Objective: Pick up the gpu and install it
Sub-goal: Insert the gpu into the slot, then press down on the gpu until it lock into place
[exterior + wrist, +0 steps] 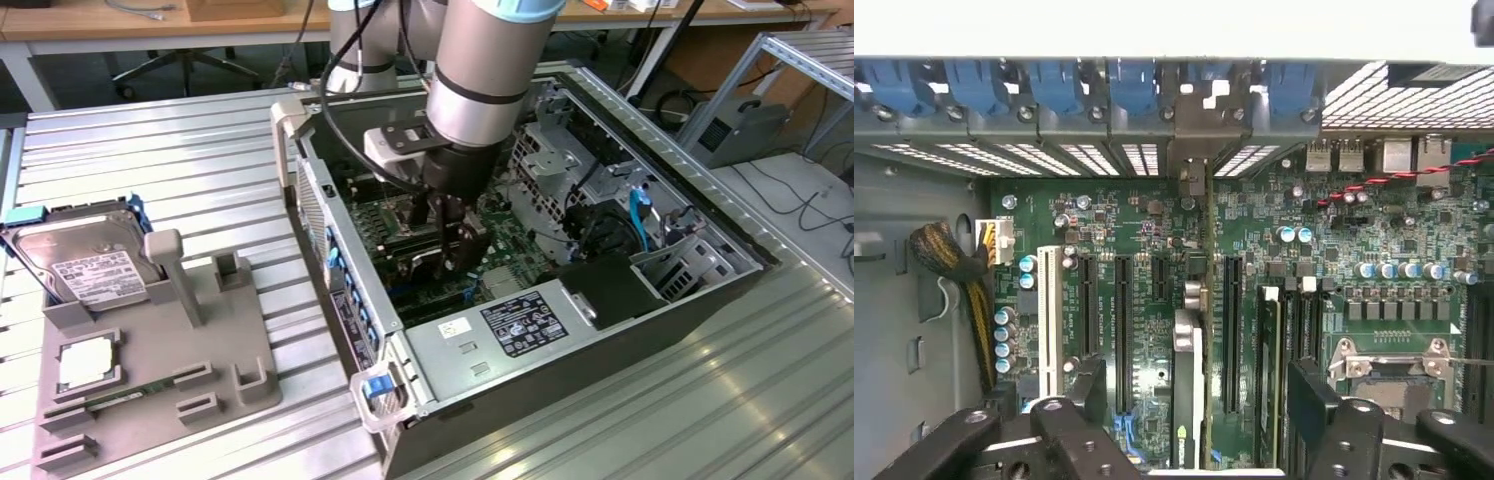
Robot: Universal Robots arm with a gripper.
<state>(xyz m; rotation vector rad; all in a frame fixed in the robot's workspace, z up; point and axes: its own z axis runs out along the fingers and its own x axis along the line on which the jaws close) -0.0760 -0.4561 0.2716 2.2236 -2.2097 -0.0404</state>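
The end effector (447,262) hangs inside the open PC case (694,215), low over the motherboard (507,235), on the arm (487,70) that comes down from above. In the wrist view its two dark fingers (1089,385) stand apart, one on each side of the gpu (1194,340), with a clear gap between each finger and the card, so nothing is clamped.

The gpu stands on edge directly between the fingers, seated in a slot of the motherboard (1154,225). Seen edge-on, it is a thin green board with a pale cooler block on one face, and its metal bracket (1192,140) meets the case's rear wall in the row of blue slot clips (1134,90). Empty black slots (1122,330) lie just beside it on either side, and a white slot (1051,320) sits further off past one finger. The CPU socket (1389,365) is past the other finger.

Outside the case, well away from the end effector towards the exterior view's left, a grey holder (160,380) rests on the counter (160,170). It carries a hard drive (87,265), a CPU (87,365) and a RAM stick (134,390).
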